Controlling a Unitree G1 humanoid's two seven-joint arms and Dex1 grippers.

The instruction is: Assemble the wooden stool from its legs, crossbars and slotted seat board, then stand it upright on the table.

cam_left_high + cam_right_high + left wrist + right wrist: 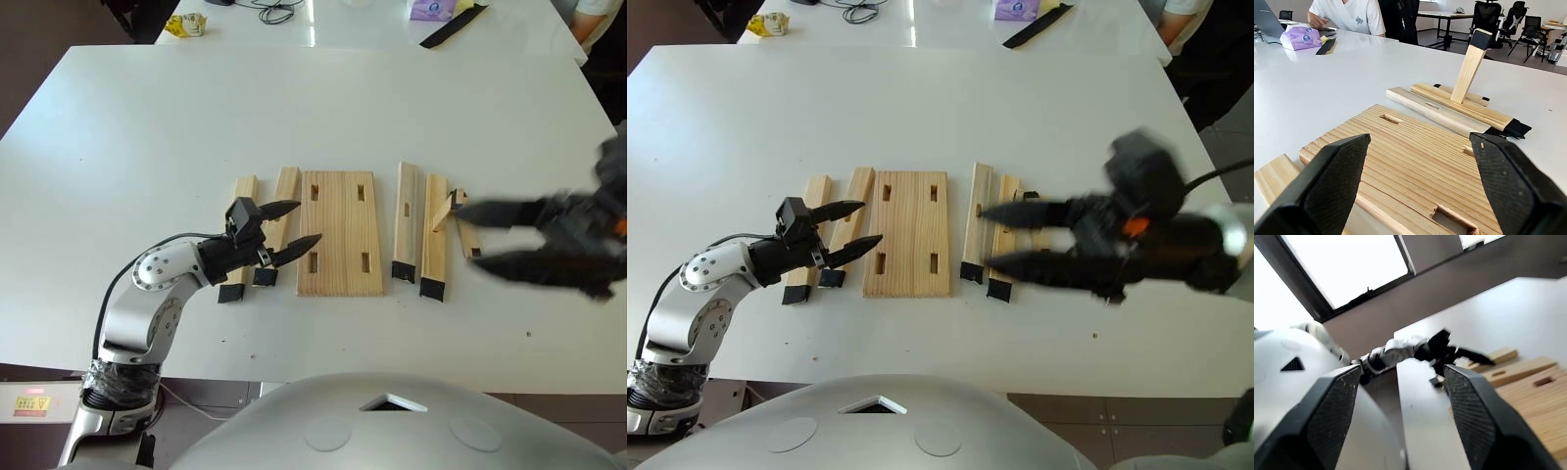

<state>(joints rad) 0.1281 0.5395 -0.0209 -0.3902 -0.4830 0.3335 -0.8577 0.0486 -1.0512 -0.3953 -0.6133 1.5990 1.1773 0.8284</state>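
**Left eye view:** the flat, pale wooden slotted seat board [340, 233] lies in the middle of the white table [147, 127]. The left gripper [308, 222] hangs at the board's 9 o'clock edge, its black fingers spread and holding nothing. At 9 o'clock of the board lie two pale wooden legs with black end caps [285, 191]. At 3 o'clock lies a second pair of capped legs [406, 215], with a short pale wooden crossbar [444, 211] standing up out of the outer leg. The right gripper [465, 235] hovers at 3 o'clock of that pair, fingers apart and empty.

**Right eye view:** here the right gripper appears over the second pair of capped legs, so it probably rides well above the table. A badly judged descent could knock the standing crossbar flat or scatter the legs.

**Left wrist view:** the board lies low and flat between the open fingers. Closing on its edge would likely push it along the smooth table into the legs at 3 o'clock, not lift it.

**Right wrist view:** the wide-open fingers frame the left gripper across the board. The two arms face each other, so they could collide if both close in on the middle.
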